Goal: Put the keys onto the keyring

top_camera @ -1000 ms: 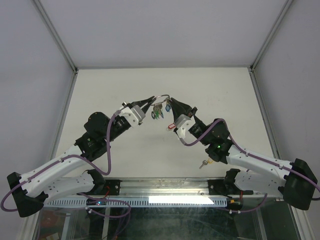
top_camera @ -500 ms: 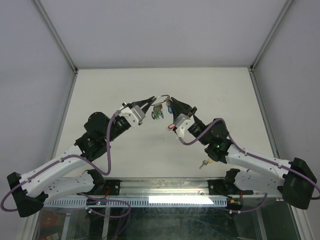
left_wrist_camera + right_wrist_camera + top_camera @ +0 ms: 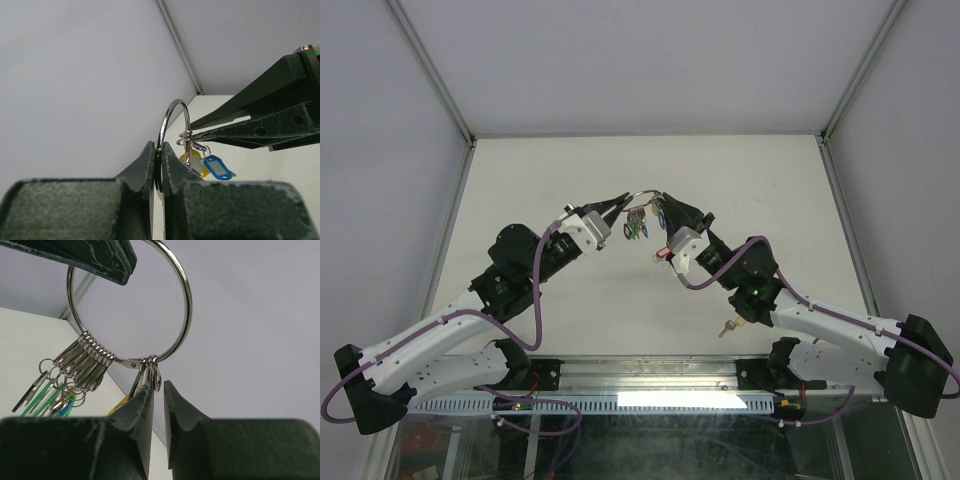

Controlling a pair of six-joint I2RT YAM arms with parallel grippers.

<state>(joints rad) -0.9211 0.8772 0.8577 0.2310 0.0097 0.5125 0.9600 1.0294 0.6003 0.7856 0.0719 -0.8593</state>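
Late in threading: keyring [image 3: 189,305] clamped tight in left gripper [image 3: 160,150], up in the air over the far middle of the table [image 3: 540,170], with most keys [image 3: 87,367] hanging on it. Nearly closed right gripper [image 3: 157,387] at the few clips [image 3: 150,362] apart from the bunch, hold unclear; next, need to slide those round the wire to the bunch. Open room all round, walls [image 3: 400,200] well apart; possibly one loose key [image 3: 725,328] lying near right.
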